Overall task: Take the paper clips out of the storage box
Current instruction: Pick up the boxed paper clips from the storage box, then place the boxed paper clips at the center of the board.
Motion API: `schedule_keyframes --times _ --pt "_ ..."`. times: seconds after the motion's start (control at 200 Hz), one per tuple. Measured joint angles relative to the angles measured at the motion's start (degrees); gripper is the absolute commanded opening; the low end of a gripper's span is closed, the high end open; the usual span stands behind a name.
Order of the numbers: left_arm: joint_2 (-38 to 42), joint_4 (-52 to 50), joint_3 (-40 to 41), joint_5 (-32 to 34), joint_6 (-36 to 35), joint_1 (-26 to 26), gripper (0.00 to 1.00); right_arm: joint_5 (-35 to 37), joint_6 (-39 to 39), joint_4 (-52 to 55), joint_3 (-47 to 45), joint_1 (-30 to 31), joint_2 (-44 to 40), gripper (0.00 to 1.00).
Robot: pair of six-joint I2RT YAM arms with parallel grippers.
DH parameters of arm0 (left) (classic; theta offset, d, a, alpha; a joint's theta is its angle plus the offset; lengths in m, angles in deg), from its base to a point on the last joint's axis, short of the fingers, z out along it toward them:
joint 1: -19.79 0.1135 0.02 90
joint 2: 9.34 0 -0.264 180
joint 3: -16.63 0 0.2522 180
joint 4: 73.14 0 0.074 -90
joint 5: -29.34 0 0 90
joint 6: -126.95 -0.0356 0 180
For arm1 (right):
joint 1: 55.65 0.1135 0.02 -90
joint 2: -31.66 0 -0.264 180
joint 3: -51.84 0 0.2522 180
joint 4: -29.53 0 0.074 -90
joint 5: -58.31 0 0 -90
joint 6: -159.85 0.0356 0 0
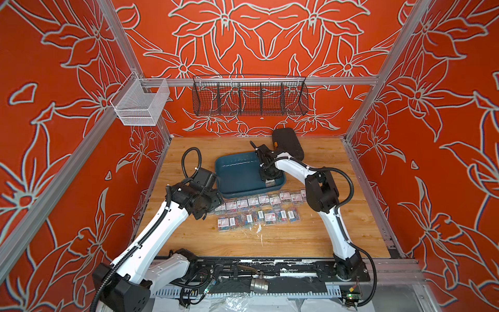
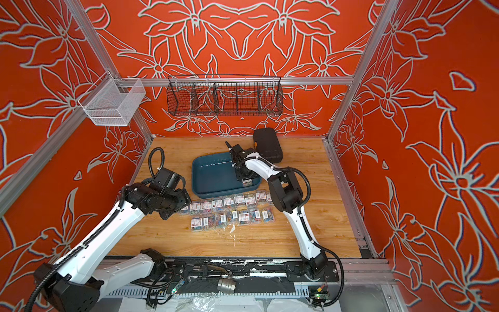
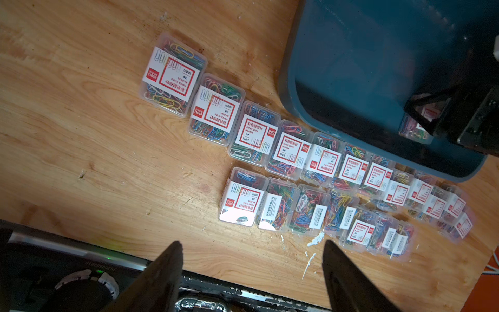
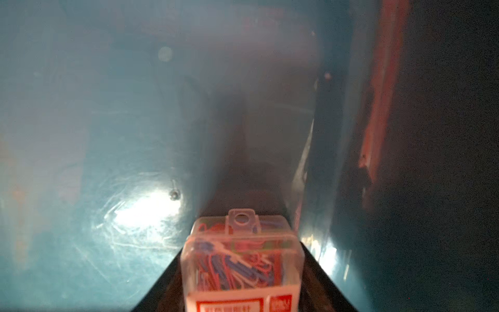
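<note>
The dark teal storage box (image 1: 237,173) (image 2: 213,173) lies at the middle back of the wooden table. My right gripper (image 1: 270,182) (image 2: 247,182) reaches down into its near right corner. In the right wrist view the right gripper (image 4: 243,245) is shut on one clear box of paper clips (image 4: 240,264), just above the teal floor (image 4: 108,121). Several more boxes of paper clips (image 1: 259,210) (image 2: 229,210) (image 3: 291,151) lie in two rows on the table in front of the storage box. My left gripper (image 1: 209,209) (image 3: 252,243) hangs open and holds nothing, at the left end of those rows.
A black hard case (image 1: 287,143) (image 2: 267,144) with an orange latch lies behind the storage box. A black wire basket (image 1: 249,96) hangs on the back rail and a white mesh basket (image 1: 140,101) on the left rail. White flecks (image 3: 314,239) mark the wood near the front row.
</note>
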Motion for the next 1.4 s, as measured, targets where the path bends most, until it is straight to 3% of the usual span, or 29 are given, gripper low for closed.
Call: schedule_keyframes --times 0.255,0.39,0.706,0.971,1.396 --pt "-2.86 1.33 -1.31 -0.46 -0.66 0.37 0.79 0.11 -0.94 2.67 0.63 0.00 -1.16 0.45" --pt "-4.98 2.78 -3.23 -0.52 -1.25 0.52 0.79 0.46 -1.55 3.26 -2.47 0.00 -8.13 0.43" --pt "-8.46 6.47 -5.55 -1.11 -2.16 0.63 0.79 3.91 -1.90 1.73 -24.81 -0.04 -38.99 0.40" --pt "-9.35 7.65 -7.13 -1.36 -2.40 1.09 0.79 8.37 -0.39 1.77 -46.62 -2.51 -52.68 0.40" --pt "-6.99 6.23 -8.15 -1.53 -2.25 1.49 0.79 8.39 2.93 -3.32 -61.24 -5.84 -55.63 0.40"
